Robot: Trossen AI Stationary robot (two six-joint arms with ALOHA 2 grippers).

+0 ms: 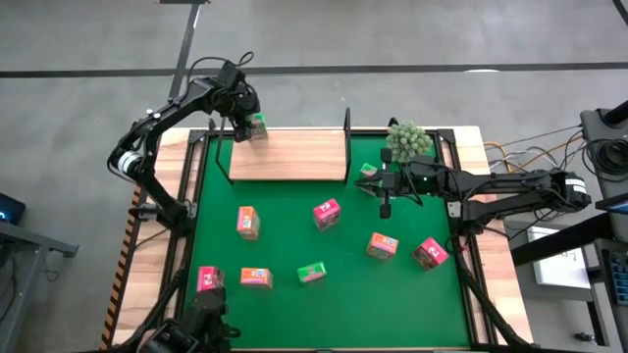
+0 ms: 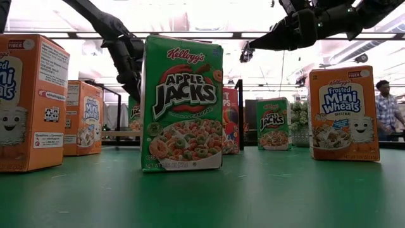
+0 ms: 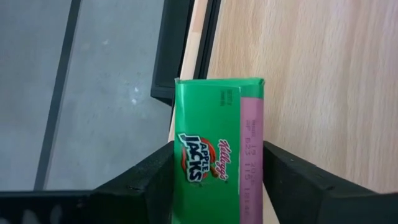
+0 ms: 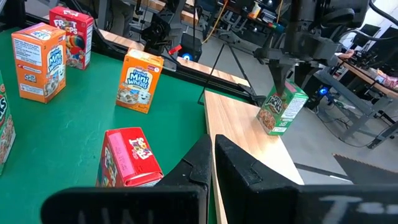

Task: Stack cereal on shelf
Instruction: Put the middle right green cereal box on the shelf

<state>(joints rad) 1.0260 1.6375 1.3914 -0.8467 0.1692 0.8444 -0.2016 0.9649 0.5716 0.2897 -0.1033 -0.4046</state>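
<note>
The wooden shelf (image 1: 289,155) stands at the far edge of the green mat (image 1: 324,294). My left gripper (image 1: 247,120) is over the shelf's far left corner, opening around a green cereal box (image 3: 217,143), which also shows in the right wrist view (image 4: 283,111). My right gripper (image 1: 373,186) hangs shut and empty over the mat beside the shelf's right end, next to another green box (image 1: 369,172). Several more boxes lie on the mat: orange (image 1: 247,222), pink-red (image 1: 327,213), green (image 1: 311,273). My left gripper has the green box between its two fingers (image 3: 149,180), on two opposite sides near its upper end (image 3: 186,180). The fingers come from above, pointing down. The box is tilted a little, and its lower end (image 4: 272,129) is on the shelf board.
A small green plant (image 1: 408,140) stands at the far right of the mat, behind my right arm. Black wire brackets (image 1: 347,123) rise at the shelf's ends. More boxes lie near the mat's front left (image 1: 209,279) and right (image 1: 430,253). A person (image 2: 383,104) stands in the room behind.
</note>
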